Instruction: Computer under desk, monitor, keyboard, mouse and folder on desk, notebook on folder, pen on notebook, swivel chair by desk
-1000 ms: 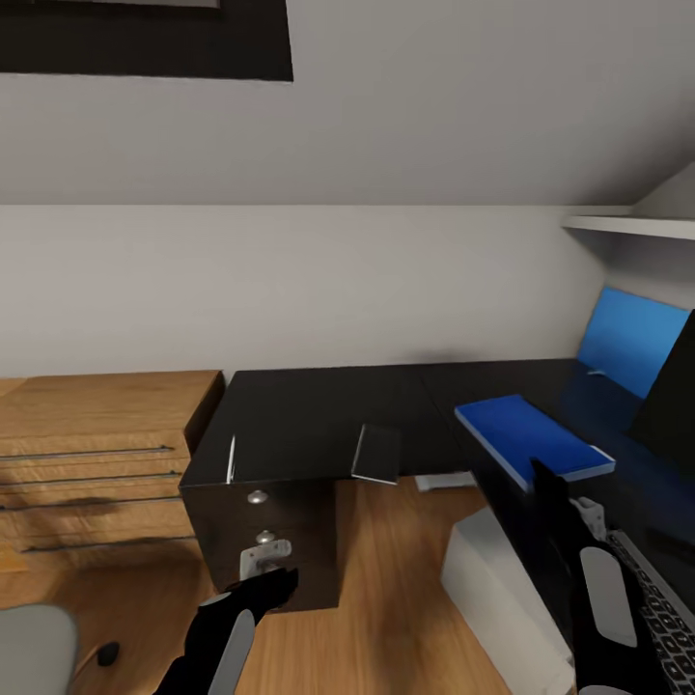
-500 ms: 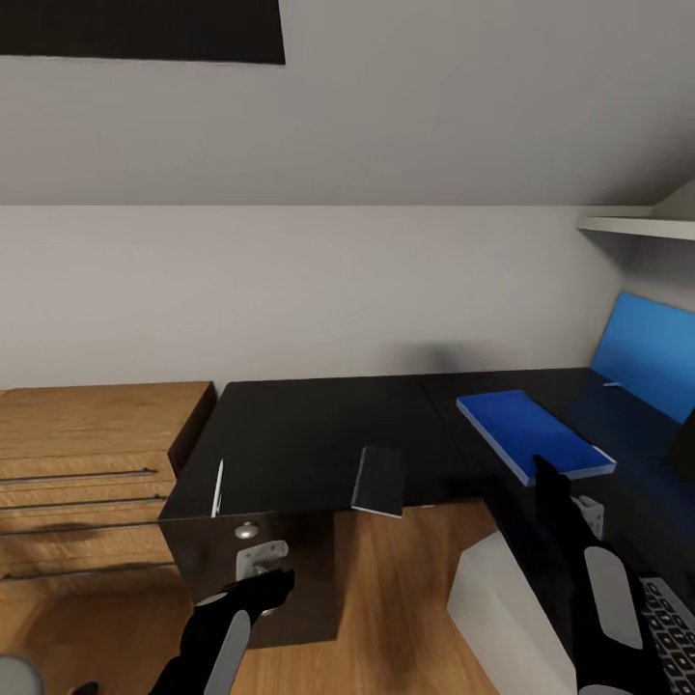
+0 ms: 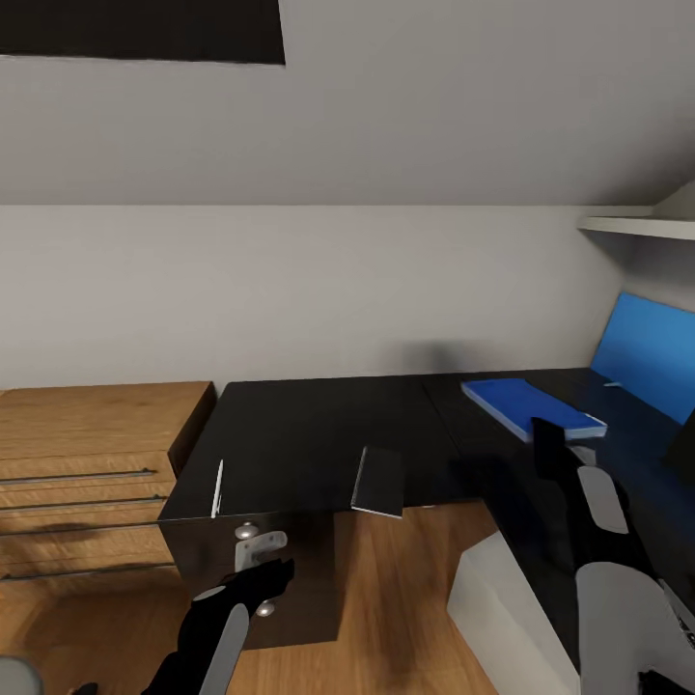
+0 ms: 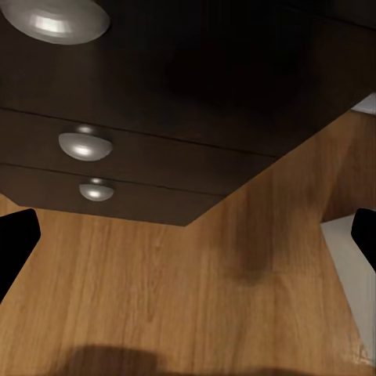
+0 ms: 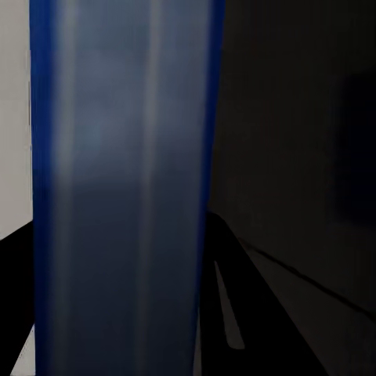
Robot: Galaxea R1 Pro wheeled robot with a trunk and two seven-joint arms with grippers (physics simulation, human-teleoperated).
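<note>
- The right gripper [image 3: 546,436] is raised over the black desk [image 3: 319,434]; its fingers [image 5: 16,313] are clamped on the near edge of the blue folder [image 3: 531,406], tipped up with the far end still on the desk.
- The left gripper [image 3: 270,579] hangs low before the drawer unit [image 4: 157,117], fingers spread apart and holding nothing.
- The dark notebook [image 3: 378,480] overhangs the desk's front edge.
- The pen [image 3: 218,486] lies near the desk's left corner.

Open black top on the left wing, clutter toward the right corner

The desk [image 3: 309,425] lies bare across its middle; the notebook [image 3: 379,480] and pen [image 3: 217,487] sit at the front edge, the folder [image 3: 531,407] (gripped by the right gripper [image 3: 547,446]) crowds the right wing, and the blue wall panel [image 3: 645,354] closes off the far right.
</note>
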